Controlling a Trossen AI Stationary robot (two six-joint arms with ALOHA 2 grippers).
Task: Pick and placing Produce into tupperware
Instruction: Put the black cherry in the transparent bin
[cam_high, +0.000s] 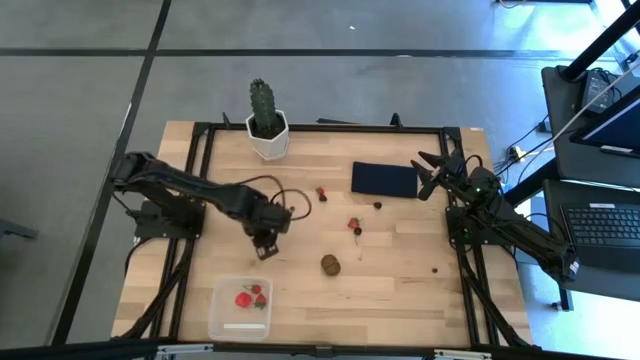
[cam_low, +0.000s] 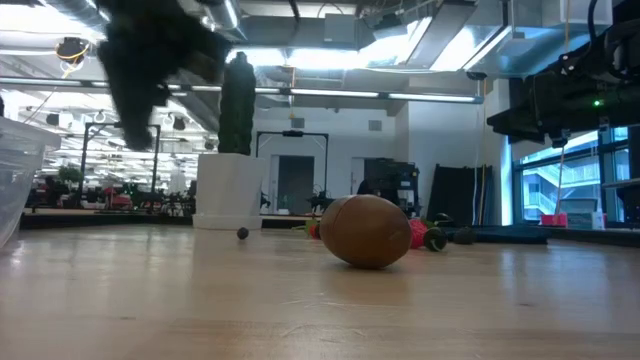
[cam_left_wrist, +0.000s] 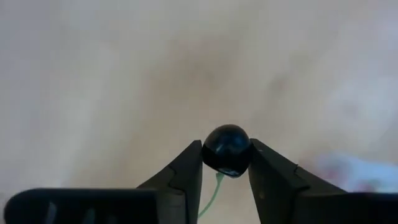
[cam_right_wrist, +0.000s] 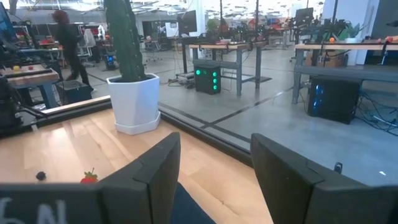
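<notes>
the left pincer (cam_left_wrist: 227, 167) pinches a dark berry (cam_left_wrist: 227, 150) between its two fingertips (cam_left_wrist: 189, 167). the berry is small, round, glossy black, with a thin green stem hanging below it; it sits right at the tips, touching both. in the high view this left pincer (cam_high: 265, 245) hangs over the counter (cam_high: 400, 290), just beyond the far right corner of the tupperware (cam_high: 222, 322), not over it.

the tupperware is a clear box with rounded corners at the near left of the counter; three red strawberries (cam_high: 250, 297) lie inside it.

still on the counter: a brown oval kiwi (cam_high: 330, 264) near the middle, large in the low view (cam_low: 366, 231); a strawberry (cam_high: 354, 225) just beyond it; a smaller red piece (cam_high: 321, 192) farther back; dark berries beside the navy mat (cam_high: 384, 179) and toward the right edge (cam_high: 434, 269).

the right pincer (cam_high: 432, 170) waits at the far right, by the navy mat, fingers (cam_right_wrist: 155, 174) spread and nothing between them. a cactus in a white pot (cam_high: 267, 125) stands at the far edge.
</notes>
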